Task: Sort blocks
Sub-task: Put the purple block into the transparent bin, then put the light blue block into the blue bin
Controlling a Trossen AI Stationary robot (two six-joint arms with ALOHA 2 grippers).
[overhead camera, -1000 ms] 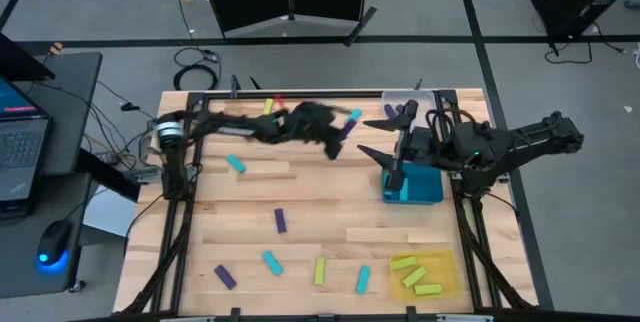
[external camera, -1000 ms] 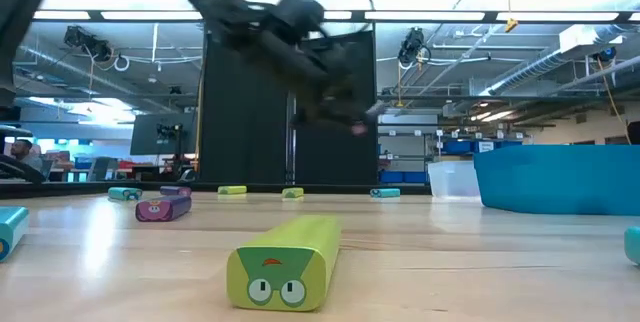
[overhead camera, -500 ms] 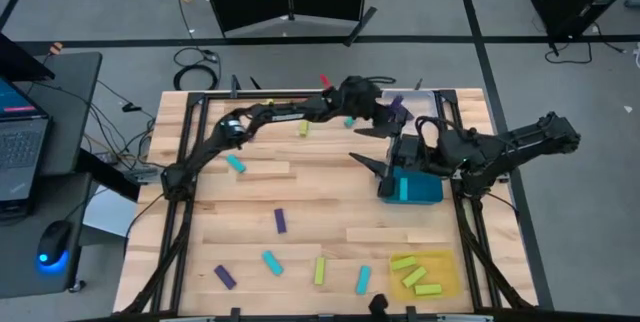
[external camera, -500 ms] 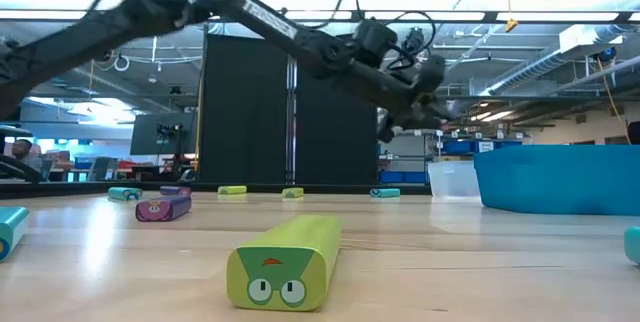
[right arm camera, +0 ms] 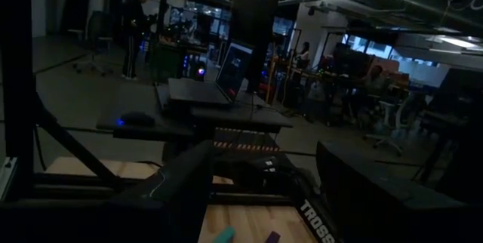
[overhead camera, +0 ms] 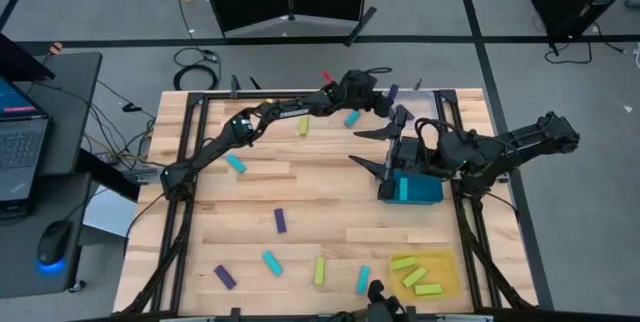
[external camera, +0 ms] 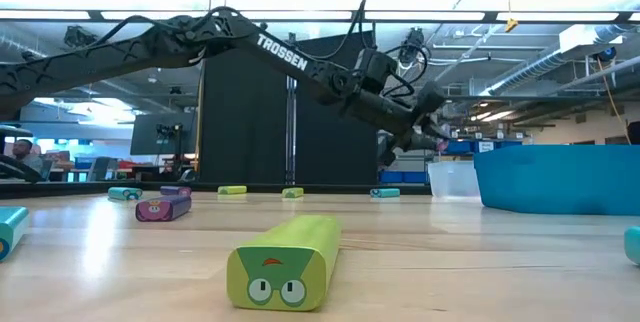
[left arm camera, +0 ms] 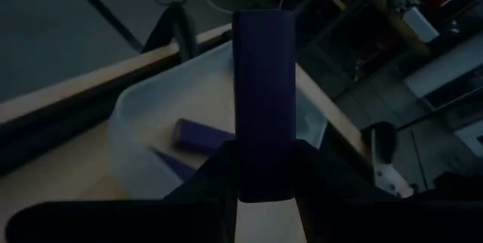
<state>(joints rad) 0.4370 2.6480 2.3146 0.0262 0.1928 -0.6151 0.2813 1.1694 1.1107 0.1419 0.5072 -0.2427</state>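
The left gripper [left arm camera: 264, 169] was stretched out to the far right of the bench [overhead camera: 320, 212], fingers clamped on a dark purple block [left arm camera: 263, 99] held over the clear tray [left arm camera: 143, 115], which already had purple blocks [left arm camera: 204, 133] in it. The right gripper [overhead camera: 372, 149] hung with fingers spread wide, just left of the teal tray [overhead camera: 425, 187]. The other blocks [overhead camera: 280, 221] were scattered over the bench, with a few yellow-green ones [overhead camera: 415, 274] in the yellow tray [overhead camera: 445, 262] at the near right.

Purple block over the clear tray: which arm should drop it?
Left. Its tool already grips the purple block above the clear tray. The right tool sits open by the teal tray.
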